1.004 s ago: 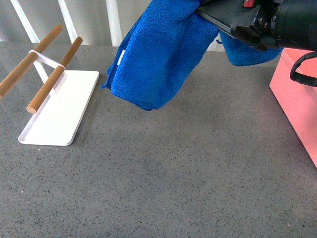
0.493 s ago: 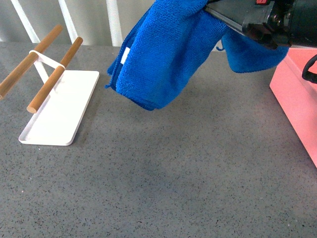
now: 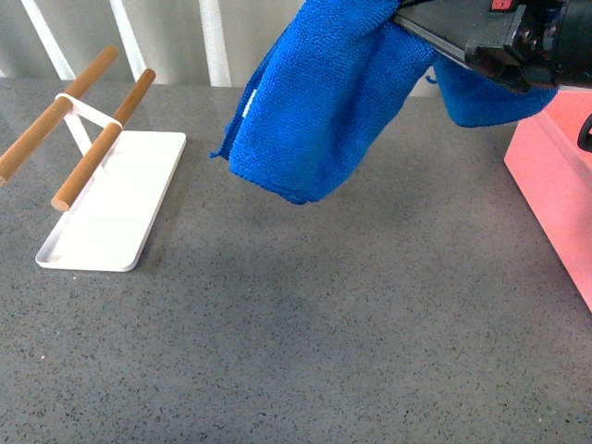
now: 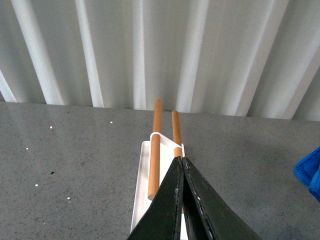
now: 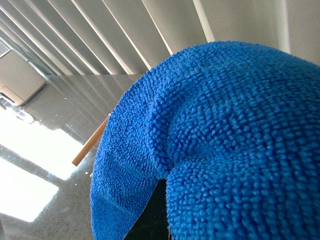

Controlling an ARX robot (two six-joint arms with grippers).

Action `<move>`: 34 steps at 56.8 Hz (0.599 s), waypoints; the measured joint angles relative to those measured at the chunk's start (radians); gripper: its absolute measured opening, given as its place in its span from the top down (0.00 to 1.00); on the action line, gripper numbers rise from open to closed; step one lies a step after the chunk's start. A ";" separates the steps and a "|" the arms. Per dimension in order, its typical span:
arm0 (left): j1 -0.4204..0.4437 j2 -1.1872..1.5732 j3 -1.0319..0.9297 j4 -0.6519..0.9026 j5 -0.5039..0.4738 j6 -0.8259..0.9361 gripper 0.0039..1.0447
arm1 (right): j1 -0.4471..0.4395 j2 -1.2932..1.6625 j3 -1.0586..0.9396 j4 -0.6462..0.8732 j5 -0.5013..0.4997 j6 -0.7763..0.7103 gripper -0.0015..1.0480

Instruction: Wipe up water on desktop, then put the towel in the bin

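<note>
The blue microfibre towel [image 3: 319, 111] hangs clear of the worktop [image 3: 324, 324], draped in loose folds from the right hand [image 3: 412, 28], which is clamped on a bunched upper fold. It looks light, limp and grippy, perhaps heavier if damp, so a pinch on a gathered bunch suits it best. Over the last second it has shifted rightward, nearer the pink bin [image 3: 555, 185]. The left hand [image 4: 180, 162] is pressed together, empty, above the white tray-stand [image 4: 141, 210].

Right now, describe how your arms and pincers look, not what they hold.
The left pincer has two matte black fingers, long and tapering to thin tips. The right arm is a bulky black housing with a small red mark, a long flat dark bar and a black cable looping beside it.
</note>
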 joint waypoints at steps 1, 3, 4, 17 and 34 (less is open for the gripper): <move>0.003 -0.015 -0.005 -0.010 0.000 0.000 0.97 | 0.000 0.000 0.000 0.000 0.000 0.000 0.96; 0.005 -0.039 -0.012 -0.027 0.001 0.000 0.97 | 0.000 -0.001 0.000 0.000 0.000 -0.001 0.96; 0.005 -0.057 -0.017 -0.040 0.002 0.000 0.97 | 0.000 -0.001 0.000 -0.002 0.000 -0.001 0.96; 0.005 -0.158 -0.057 -0.084 0.005 0.000 0.97 | 0.000 -0.002 -0.002 -0.018 0.004 -0.006 0.96; 0.005 -0.329 -0.058 -0.242 0.006 0.000 0.97 | 0.000 -0.002 -0.003 -0.035 0.008 -0.018 0.96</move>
